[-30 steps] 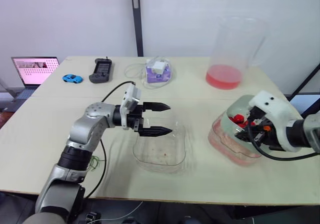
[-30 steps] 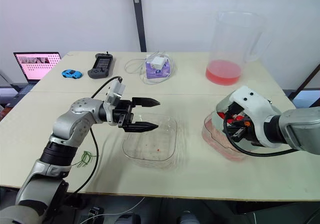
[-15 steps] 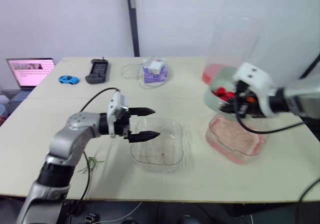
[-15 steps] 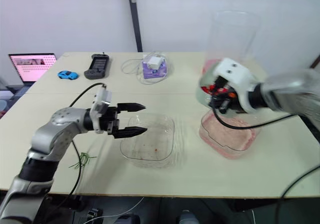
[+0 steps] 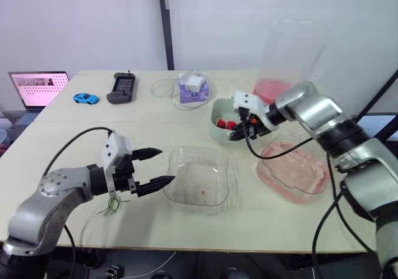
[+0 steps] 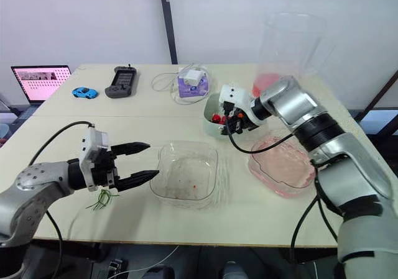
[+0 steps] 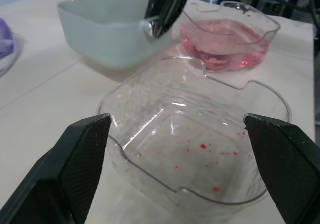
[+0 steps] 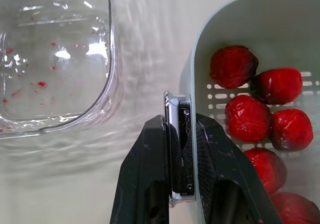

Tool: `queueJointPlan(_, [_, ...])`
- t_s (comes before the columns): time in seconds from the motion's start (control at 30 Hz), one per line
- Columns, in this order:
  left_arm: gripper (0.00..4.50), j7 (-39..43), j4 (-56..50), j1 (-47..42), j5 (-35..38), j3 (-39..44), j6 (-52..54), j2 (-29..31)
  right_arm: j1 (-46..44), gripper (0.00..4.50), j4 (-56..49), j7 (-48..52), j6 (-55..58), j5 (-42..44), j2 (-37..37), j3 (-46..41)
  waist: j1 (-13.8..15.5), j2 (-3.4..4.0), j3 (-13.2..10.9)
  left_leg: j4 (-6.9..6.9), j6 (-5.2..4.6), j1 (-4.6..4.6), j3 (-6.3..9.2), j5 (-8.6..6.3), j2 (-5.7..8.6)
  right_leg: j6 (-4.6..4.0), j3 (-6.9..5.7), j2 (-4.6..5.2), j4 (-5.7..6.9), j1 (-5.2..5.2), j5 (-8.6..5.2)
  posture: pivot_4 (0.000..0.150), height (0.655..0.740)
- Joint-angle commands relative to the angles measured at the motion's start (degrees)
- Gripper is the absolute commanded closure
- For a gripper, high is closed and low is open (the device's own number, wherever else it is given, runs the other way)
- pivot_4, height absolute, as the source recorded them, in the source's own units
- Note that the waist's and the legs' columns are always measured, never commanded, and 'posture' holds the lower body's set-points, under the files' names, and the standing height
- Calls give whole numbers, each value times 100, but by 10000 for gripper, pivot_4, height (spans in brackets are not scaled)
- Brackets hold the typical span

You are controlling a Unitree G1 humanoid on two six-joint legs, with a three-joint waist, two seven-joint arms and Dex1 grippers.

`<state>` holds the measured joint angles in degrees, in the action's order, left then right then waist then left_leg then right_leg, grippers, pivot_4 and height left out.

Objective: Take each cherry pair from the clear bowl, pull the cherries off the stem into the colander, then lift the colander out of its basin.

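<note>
Colander: the mint colander (image 5: 219, 121) is already out of the basin (image 5: 264, 170), sitting over the table (image 5: 62, 142) behind the bowl (image 5: 198, 182) and left of the basin. Can't tell if it's touching the tabletop or hanging just above it.
Right gripper: the right gripper (image 8: 179, 134) has its fingers pinched on the colander's wall, one inside and one outside.
Cherries: a bunch of red cherries (image 8: 247, 119) are piled in the colander, no stems on them as far as I can see.
Bowl: clear, mid-table, nothing in it but red specks on the bottom.
Left gripper: the left gripper (image 5: 165, 165) has its fingers spread wide, hanging just left of the bowl and pointing at it, holding nothing.
Stems: a little heap of green stems (image 5: 112, 204) lies on the table under the left arm.
Basin: pink water inside, near the table's right edge.
Back of table: a big clear pitcher (image 5: 289, 61) with pink liquid, a laptop (image 5: 37, 86), a blue toy car (image 5: 86, 98) and a controller (image 5: 122, 87).
</note>
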<state>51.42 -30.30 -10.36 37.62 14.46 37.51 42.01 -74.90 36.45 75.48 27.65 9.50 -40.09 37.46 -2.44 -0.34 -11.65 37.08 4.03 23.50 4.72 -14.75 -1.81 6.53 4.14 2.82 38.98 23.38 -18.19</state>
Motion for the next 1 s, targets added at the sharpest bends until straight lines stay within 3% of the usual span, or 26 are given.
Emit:
queueJointPlan(0.03, [0, -208, -386, 161, 255, 339, 103, 123, -210, 42977, 427, 307, -465, -367, 174, -299, -12, 0, 0, -1, 0, 0, -1, 0, 0, 0, 0, 0, 1, 1, 0, 1500, 7332])
queueJointPlan(0.23, [0, -444, -609, 305, 463, 415, 174, 153, -209, 42977, 1022, 579, -769, -807, 439, -497, -19, 0, 0, -2, 2, -2, 1, 1, -2, -1, 1, -4, 8, 5, 0, 1500, 7332])
queueJointPlan(0.53, [0, -422, -297, 101, 513, 291, 75, 208, -501, 345, 1023, 748, -1176, -1128, 262, -1128, -18, 1, 0, -2, 4, -2, 0, 2, -1, -1, 1, -3, 10, 5, 0, 1500, 7332])
queueJointPlan(0.77, [0, -338, 418, -507, 694, 284, 97, 183, -153, 345, -582, 1373, -370, -595, -691, -2057, 2, 1, 0, -2, 3, -3, 1, 1, 0, 0, -2, -2, 7, 0, 0, 1500, 7332])
queueJointPlan(0.83, [0, -319, 768, -769, 541, 205, 24, 223, 188, 345, -1272, 1307, 297, -136, -1038, -2668, -6, 1, 0, -2, 2, -4, 1, 1, 0, 0, -1, -2, 6, -1, 0, 1500, 7332])
queueJointPlan(1.0, [0, 80, 1647, -1454, 461, -37, 25, 352, 2403, 345, -3068, 803, 571, 591, -2164, -4856, 64, -1, 1, 1, -2, -2, 4, -2, 0, 0, -6, -3, 5, -5, -1, 1500, 7332])
